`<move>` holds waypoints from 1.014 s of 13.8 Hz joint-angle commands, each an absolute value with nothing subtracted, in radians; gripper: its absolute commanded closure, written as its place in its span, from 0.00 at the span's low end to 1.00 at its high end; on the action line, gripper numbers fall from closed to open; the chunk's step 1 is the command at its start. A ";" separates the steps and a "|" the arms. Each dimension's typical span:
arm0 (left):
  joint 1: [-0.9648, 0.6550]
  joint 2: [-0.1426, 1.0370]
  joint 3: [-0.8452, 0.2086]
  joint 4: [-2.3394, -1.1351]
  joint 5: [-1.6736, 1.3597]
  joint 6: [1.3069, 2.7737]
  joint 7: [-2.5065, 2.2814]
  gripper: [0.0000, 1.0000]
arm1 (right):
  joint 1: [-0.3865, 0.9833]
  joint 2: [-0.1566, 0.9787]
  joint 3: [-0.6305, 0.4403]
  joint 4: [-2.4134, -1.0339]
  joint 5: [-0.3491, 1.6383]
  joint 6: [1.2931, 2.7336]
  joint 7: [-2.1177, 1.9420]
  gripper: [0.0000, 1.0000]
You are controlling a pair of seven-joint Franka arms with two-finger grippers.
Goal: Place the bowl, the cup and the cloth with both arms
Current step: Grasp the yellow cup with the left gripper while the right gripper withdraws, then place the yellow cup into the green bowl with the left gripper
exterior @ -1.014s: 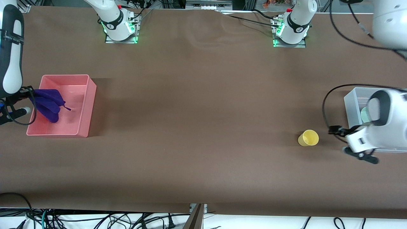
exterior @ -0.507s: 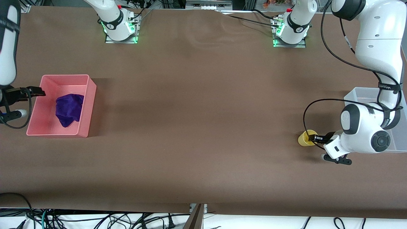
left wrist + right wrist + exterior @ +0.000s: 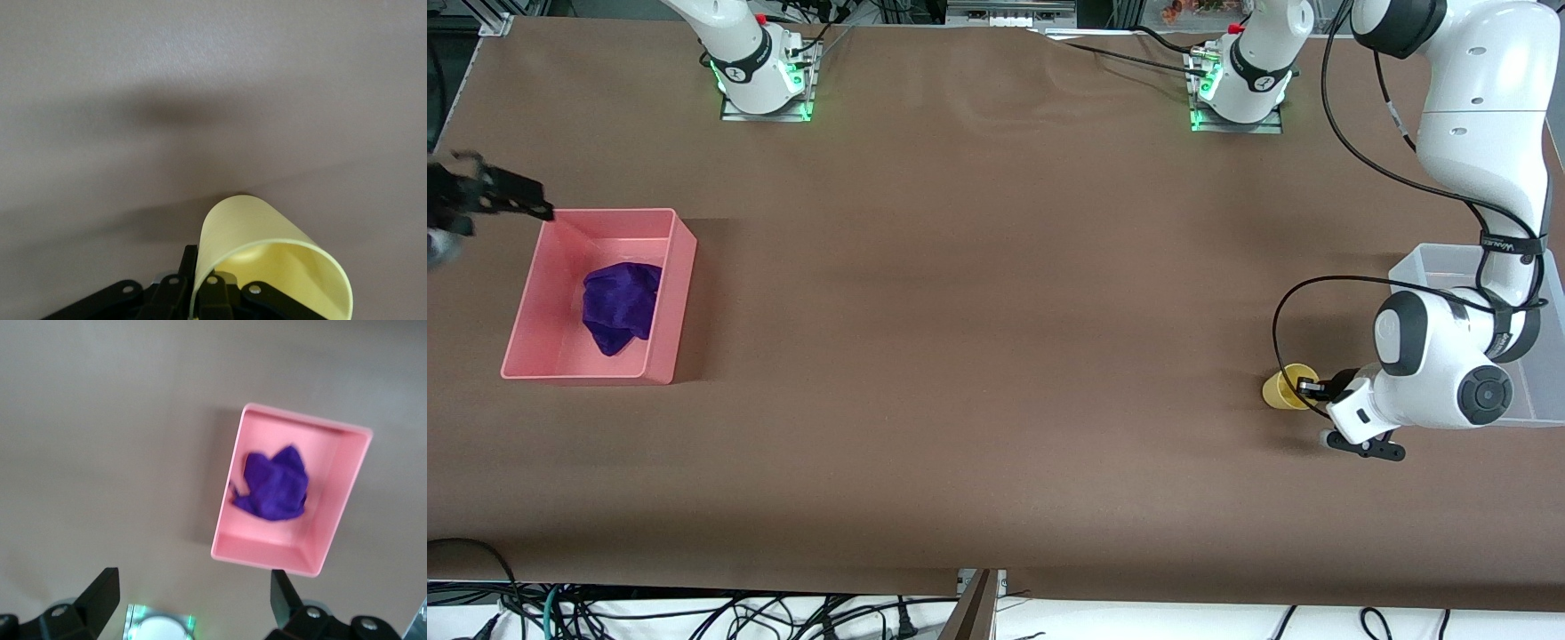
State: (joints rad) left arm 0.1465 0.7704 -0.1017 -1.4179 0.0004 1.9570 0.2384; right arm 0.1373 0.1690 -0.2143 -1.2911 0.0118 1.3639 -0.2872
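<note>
Purple cloth (image 3: 618, 306) now lies dropped in the pink bin (image 3: 672, 293), the right claw (image 3: 511, 197) has risen wide open above it, while the left claw (image 3: 1303, 388) has closed on the yellow cup (image 3: 1279, 389).

Brown-covered table (image 3: 978, 293), tangled black cables (image 3: 720, 613) along its near edge.

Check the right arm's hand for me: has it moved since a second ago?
Yes. The right hand has pulled up and away from the pink plastic bin, leaving the purple fuzzy cloth inside, fingers open.
</note>
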 commanded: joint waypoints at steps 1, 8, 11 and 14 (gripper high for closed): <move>0.135 0.677 -0.084 -1.372 0.017 1.780 0.239 1.00 | 0.124 0.121 -0.190 -1.334 0.018 1.417 -0.275 0.00; 0.320 0.598 -0.064 -1.339 0.311 1.674 0.671 1.00 | 0.121 0.075 -0.123 -1.416 -0.034 1.411 -0.215 0.00; 0.432 0.594 -0.066 -1.457 0.319 1.776 0.777 1.00 | 0.121 0.090 -0.126 -1.404 -0.029 1.394 -0.155 0.00; 0.529 0.597 -0.071 -1.578 0.315 1.992 0.869 1.00 | 0.120 0.107 -0.127 -1.394 -0.032 1.407 -0.156 0.00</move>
